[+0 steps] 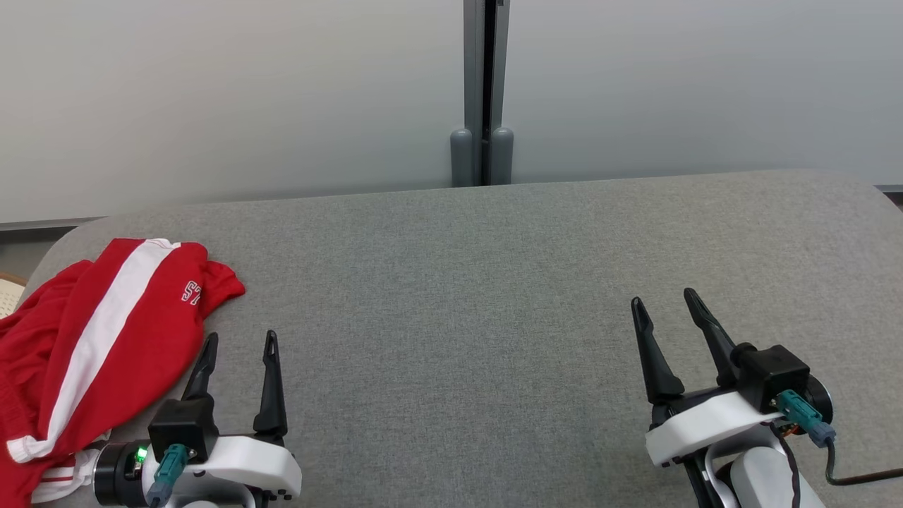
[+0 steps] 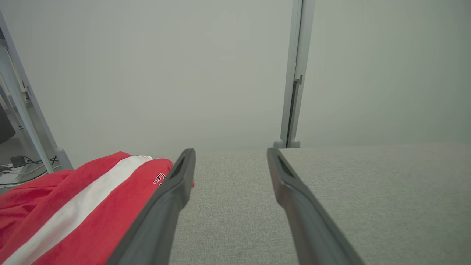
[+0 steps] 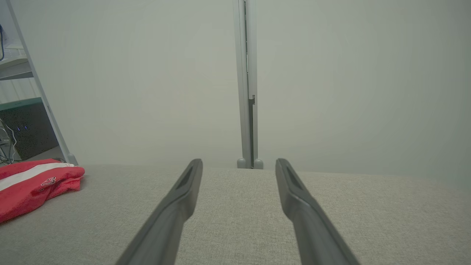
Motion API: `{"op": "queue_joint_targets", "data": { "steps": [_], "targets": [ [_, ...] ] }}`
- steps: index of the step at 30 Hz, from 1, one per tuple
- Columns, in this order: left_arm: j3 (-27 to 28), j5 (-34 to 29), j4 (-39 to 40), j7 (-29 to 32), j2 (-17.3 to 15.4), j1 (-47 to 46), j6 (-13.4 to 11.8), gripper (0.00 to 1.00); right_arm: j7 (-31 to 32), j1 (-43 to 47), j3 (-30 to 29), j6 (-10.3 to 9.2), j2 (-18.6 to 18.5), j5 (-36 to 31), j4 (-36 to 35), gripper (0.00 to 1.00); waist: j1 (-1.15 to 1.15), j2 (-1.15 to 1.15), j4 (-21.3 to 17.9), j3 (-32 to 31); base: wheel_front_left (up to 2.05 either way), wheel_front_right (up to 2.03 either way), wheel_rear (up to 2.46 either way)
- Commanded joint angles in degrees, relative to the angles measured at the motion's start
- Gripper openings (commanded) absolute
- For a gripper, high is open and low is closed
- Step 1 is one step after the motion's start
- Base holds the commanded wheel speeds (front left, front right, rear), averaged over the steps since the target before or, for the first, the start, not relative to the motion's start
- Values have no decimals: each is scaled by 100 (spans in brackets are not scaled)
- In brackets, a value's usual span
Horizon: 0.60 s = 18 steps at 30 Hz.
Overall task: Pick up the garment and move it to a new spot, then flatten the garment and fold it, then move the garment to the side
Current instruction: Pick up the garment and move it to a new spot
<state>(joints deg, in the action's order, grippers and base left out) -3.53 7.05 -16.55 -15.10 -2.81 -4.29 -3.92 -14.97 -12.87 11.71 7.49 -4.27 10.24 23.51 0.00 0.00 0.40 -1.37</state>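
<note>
A grey fabric-covered bench [image 1: 494, 282] with rounded far corners stands against pale, matte partition panels [image 1: 211, 92]. The panels are joined behind the bench's far edge by a grey metal post [image 1: 483, 70] with two rounded feet [image 1: 461, 156]. Soft, even light falls across the weave, casting almost no shadow. Beyond the bench's left edge, a slanted grey frame leg [image 3: 44, 94] rises from the floor. Behind it are a shelf [image 3: 14, 70], a dark cabinet [image 3: 25, 132] showing small blue lights, and loose cables [image 2: 36, 162].
</note>
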Motion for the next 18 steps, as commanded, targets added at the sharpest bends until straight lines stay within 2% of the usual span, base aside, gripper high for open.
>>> {"op": "queue_joint_targets", "data": {
  "steps": [1, 9, 18],
  "targets": [
    [48, 51, -24, -10, -18, -91, 6, 100, -33, 0, -1, 0, -12, 54, 24, 100, 0, 0, 21, -4, 0, 0, 0],
    [80, 154, -69, -9, -19, -116, 23, 100, -30, 54, 13, 0, 3, 149, 3, 100, 0, 0, 225, -16, 0, 0, 0],
    [221, 227, -157, -7, -21, -80, 28, 100, -22, 153, 169, 0, -12, 416, -153, 100, 0, 0, 951, -18, 0, 0, 0]
  ]
}}
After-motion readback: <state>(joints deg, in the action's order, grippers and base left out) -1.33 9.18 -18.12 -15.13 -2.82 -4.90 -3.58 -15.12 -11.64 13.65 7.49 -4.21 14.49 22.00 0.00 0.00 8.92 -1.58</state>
